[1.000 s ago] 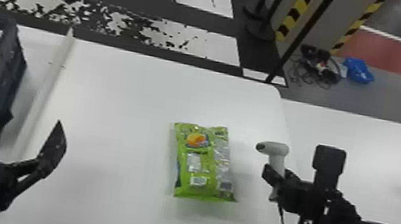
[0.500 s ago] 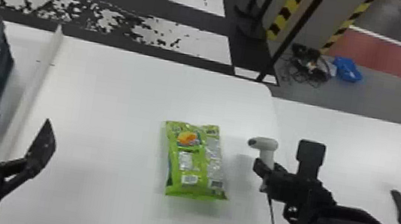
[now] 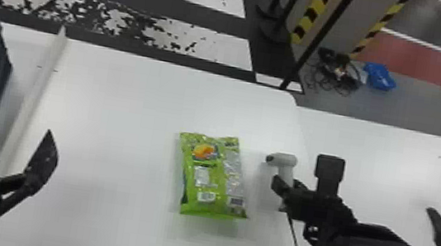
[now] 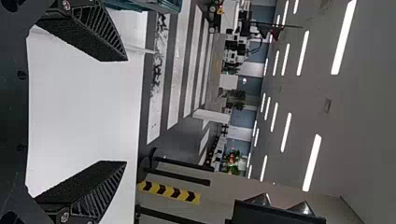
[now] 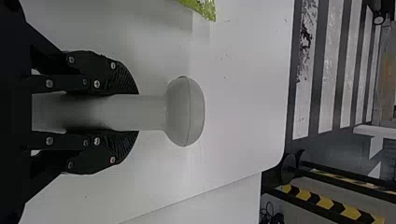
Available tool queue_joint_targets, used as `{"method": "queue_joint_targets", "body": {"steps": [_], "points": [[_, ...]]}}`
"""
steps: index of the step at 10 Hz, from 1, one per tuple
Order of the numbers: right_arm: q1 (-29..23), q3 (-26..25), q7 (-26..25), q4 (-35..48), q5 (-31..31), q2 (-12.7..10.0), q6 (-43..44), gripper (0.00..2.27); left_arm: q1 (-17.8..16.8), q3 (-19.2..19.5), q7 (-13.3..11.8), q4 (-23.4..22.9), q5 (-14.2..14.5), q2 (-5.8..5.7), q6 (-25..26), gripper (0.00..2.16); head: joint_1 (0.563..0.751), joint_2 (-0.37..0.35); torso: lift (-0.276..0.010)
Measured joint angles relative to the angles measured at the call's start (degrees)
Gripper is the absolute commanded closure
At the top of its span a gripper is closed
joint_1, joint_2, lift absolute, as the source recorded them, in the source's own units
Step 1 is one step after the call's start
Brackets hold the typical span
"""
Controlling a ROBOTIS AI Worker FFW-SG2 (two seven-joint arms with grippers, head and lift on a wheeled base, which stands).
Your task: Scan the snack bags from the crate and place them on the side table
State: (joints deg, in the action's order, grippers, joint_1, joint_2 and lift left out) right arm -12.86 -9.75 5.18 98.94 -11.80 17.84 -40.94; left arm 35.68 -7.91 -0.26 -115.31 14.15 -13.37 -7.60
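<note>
Right end effector [image 5: 133, 112] pinching grey plastic pistol-shaped scanner [image 3: 284, 159]; left end effector [image 4: 125, 111] spread. Shiny green foil snack bag [image 3: 220, 174], white tabletop [image 3: 117, 138], left of scanner. Best: aim down at near-end barcode [image 3: 206, 196], steady.

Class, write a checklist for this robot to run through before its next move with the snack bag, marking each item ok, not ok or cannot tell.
1. Right gripper shut on the scanner: ok.
2. Scanner's nose turned to the bag's side: ok.
3. Barcode face up: ok.
4. Scan registered: cannot tell.
5. Left gripper open and empty: ok.
6. Bag on the side table: not ok, it lies on the main table.
</note>
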Motion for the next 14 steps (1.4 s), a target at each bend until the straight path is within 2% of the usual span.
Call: {"method": "queue_joint_targets", "body": {"steps": [1,2,3,4,7,11,14], "points": [[0.02,0.18,0.00,-0.26,-0.04,0.00,0.16,1.24,0.00,0.00,0.00,0.01,0.00,-0.03,0.00,0.09,0.695,-0.290,-0.081],[0.04,0.34,0.00,-0.57,-0.29,0.01,0.19,0.50,0.00,0.00,0.00,0.07,0.00,-0.06,0.00,0.09,0.695,-0.288,-0.081],[0.09,0.43,-0.01,-0.77,-0.56,0.01,0.20,0.21,0.00,0.00,0.00,0.09,0.00,-0.07,0.00,0.09,0.695,-0.286,-0.081],[0.12,0.44,-0.02,-0.82,-0.70,0.01,0.20,0.14,0.00,0.00,0.00,0.13,0.00,-0.06,0.01,0.09,0.695,-0.285,-0.081],[-1.63,-0.80,-0.09,2.74,-1.85,-0.05,0.19,0.14,0.00,0.08,0.00,0.18,0.00,0.01,0.01,0.09,0.695,-0.284,-0.081],[-9.89,-7.04,2.57,17.07,-11.53,-0.79,-4.01,0.14,-0.17,0.03,0.00,0.18,0.00,0.01,0.33,0.09,0.695,-0.263,-0.081],[-12.21,-7.70,6.26,21.54,-14.68,-1.60,-10.58,0.14,-0.31,-0.08,0.00,0.05,0.00,-0.07,0.55,0.09,0.695,-0.218,-0.081]]}}
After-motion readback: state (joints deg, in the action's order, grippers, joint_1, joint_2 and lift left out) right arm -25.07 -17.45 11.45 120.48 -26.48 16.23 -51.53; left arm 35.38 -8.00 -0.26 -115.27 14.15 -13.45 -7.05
